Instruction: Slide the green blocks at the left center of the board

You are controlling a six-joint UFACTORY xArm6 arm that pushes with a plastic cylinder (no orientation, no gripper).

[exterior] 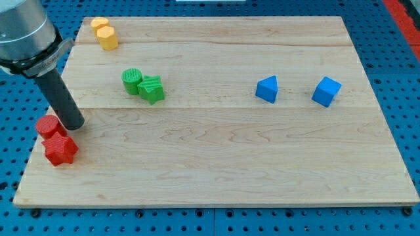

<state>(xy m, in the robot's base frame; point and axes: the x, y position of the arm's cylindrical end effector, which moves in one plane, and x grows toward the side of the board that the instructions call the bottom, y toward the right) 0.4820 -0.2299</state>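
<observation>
A green cylinder (pixel 132 80) and a green star-shaped block (pixel 151 89) sit touching each other at the board's upper left of centre. My tip (pixel 74 124) rests on the board at the left edge, just right of the red cylinder (pixel 48 126) and well down-left of the green blocks.
A red star-shaped block (pixel 60 149) lies just below the red cylinder. Two yellow blocks (pixel 104 33) sit at the top left corner. A blue triangular block (pixel 267 89) and a blue cube (pixel 326 91) lie on the right half. The wooden board (pixel 230 164) sits on a blue perforated table.
</observation>
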